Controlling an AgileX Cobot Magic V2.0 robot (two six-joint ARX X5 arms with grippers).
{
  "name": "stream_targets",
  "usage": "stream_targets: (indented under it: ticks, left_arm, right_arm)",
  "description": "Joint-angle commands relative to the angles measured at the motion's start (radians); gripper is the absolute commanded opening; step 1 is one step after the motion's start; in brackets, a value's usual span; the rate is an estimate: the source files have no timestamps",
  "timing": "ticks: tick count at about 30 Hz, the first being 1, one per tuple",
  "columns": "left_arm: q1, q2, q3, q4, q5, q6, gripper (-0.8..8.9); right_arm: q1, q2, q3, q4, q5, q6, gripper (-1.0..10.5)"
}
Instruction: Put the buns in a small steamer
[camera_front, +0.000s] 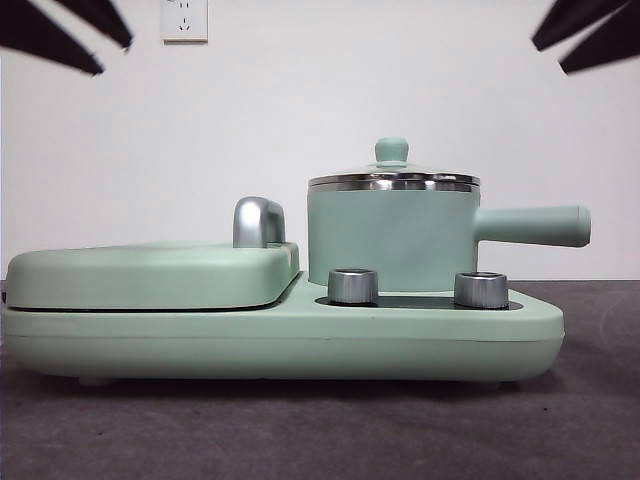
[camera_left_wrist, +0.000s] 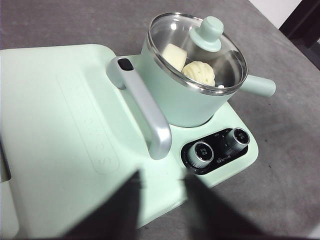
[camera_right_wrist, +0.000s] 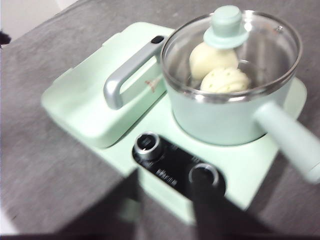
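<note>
The small steamer (camera_front: 390, 235) stands on the right half of a mint-green cooker base, with its glass lid (camera_front: 392, 178) on. Through the lid both buns show inside the pot: a smooth block (camera_left_wrist: 174, 56) and a ridged one (camera_left_wrist: 199, 74). They appear again as the smooth bun (camera_right_wrist: 212, 59) and the flecked, ridged bun (camera_right_wrist: 226, 80). My left gripper (camera_left_wrist: 162, 212) hovers open above the base's near edge, holding nothing. My right gripper (camera_right_wrist: 167, 212) hangs open over the knob panel, also holding nothing. In the front view only black arm tips (camera_front: 70, 30) (camera_front: 590, 35) reach into the top corners.
A flat hinged griddle (camera_front: 150, 275) with a chrome handle (camera_front: 258, 222) fills the base's left half. Two steel knobs (camera_front: 352, 285) (camera_front: 481, 289) sit on the front panel. The pot's straight handle (camera_front: 535, 226) sticks out to the right. Grey cloth (camera_front: 320, 430) covers the table.
</note>
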Motion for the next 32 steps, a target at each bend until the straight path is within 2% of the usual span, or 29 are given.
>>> stream_targets:
  ticks: [1,11,12,14,16,18,21,24,29,32]
  left_arm:
    - [-0.003,0.003,0.010,-0.011,0.004,-0.009,0.07]
    - [-0.004,0.000,0.010,-0.035,0.003,-0.008,0.07]
    - [-0.004,0.000,0.010,-0.042,0.002,0.015,0.07]
    - [0.007,-0.024,0.003,-0.035,-0.011,0.130,0.07]
    - [0.045,-0.089,-0.053,0.034,-0.016,0.194,0.07]
    - [0.116,-0.200,-0.172,0.164,-0.016,0.252,0.07]
    - [0.249,-0.373,-0.356,0.299,-0.017,0.233,0.07]
    - [0.361,-0.538,-0.508,0.330,-0.070,0.226,0.07]
    - [0.467,-0.762,-0.697,0.330,-0.080,0.226,0.07]
    - [0.485,-0.757,-0.739,0.362,-0.080,0.225,0.07]
  right_arm:
    - [0.007,0.003,0.006,0.016,-0.018,-0.003,0.2]
    - [0.007,-0.005,0.006,0.021,-0.024,-0.004,0.2]
    - [0.007,-0.005,0.006,0.021,-0.024,-0.004,0.2]
    - [0.007,-0.005,0.006,0.021,-0.024,-0.004,0.2]
    - [0.007,-0.005,0.006,0.021,-0.024,-0.004,0.2]
    - [0.007,-0.005,0.006,0.021,-0.024,-0.004,0.2]
    - [0.007,-0.005,0.006,0.021,-0.024,-0.004,0.2]
    - [0.007,-0.005,0.006,0.022,-0.024,-0.004,0.2]
    - [0.007,-0.005,0.006,0.022,-0.024,-0.004,0.2]
    - [0.007,-0.005,0.006,0.024,-0.024,-0.004,0.2]
